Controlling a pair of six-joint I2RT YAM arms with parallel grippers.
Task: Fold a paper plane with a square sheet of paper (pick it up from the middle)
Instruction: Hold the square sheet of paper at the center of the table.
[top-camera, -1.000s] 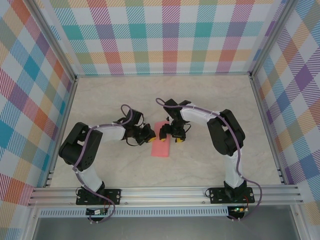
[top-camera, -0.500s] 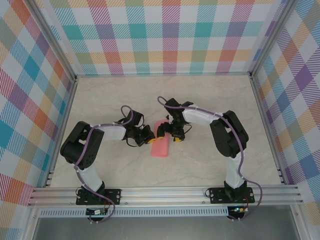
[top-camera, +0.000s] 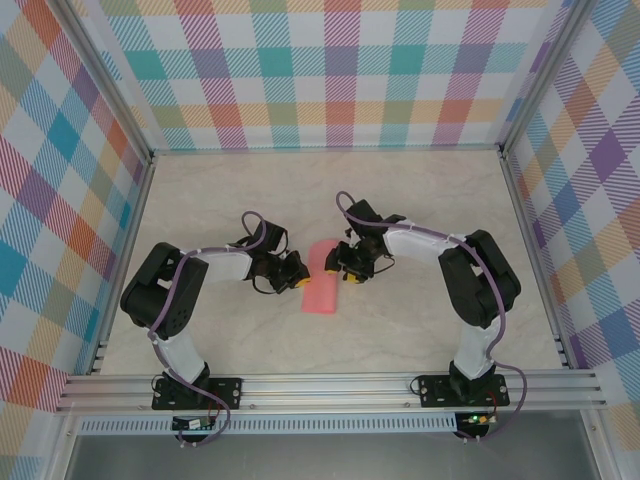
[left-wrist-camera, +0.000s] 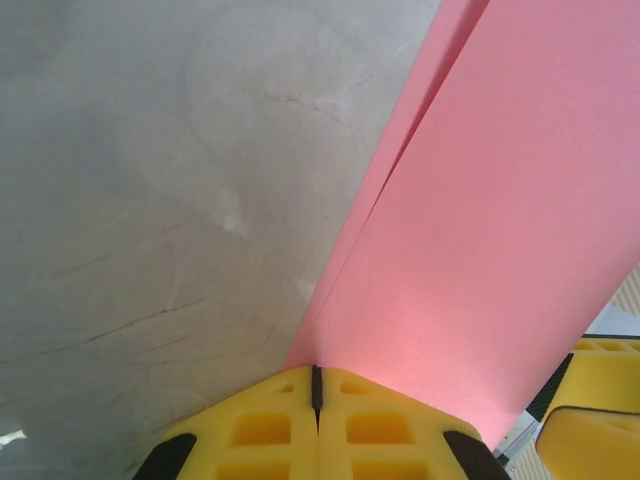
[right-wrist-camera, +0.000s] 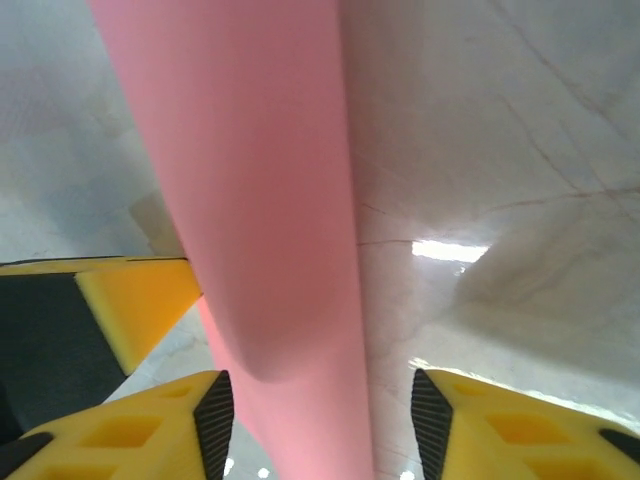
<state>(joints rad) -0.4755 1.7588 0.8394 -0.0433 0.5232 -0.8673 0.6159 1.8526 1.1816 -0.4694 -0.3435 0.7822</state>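
The salmon-pink paper (top-camera: 321, 280) lies folded into a long narrow strip at the middle of the table. My left gripper (top-camera: 298, 279) is shut, and its yellow tips (left-wrist-camera: 317, 385) rest at the left edge of the paper (left-wrist-camera: 480, 220). Whether they pinch the sheet I cannot tell. My right gripper (top-camera: 343, 268) stands open at the strip's right side. In the right wrist view a raised fold of the paper (right-wrist-camera: 270, 200) runs between its pads (right-wrist-camera: 322, 420), close to the left pad and apart from the right one.
The marble-look tabletop (top-camera: 420, 200) is fenced by metal rails and checked walls. Both grippers stand within a few centimetres of each other. The left gripper's yellow finger (right-wrist-camera: 140, 300) shows beside the paper, and the right one's finger (left-wrist-camera: 600, 400) at the left wrist view's corner.
My right gripper has risen a little and turned, and its jaws have narrowed. The left gripper has stayed shut in place.
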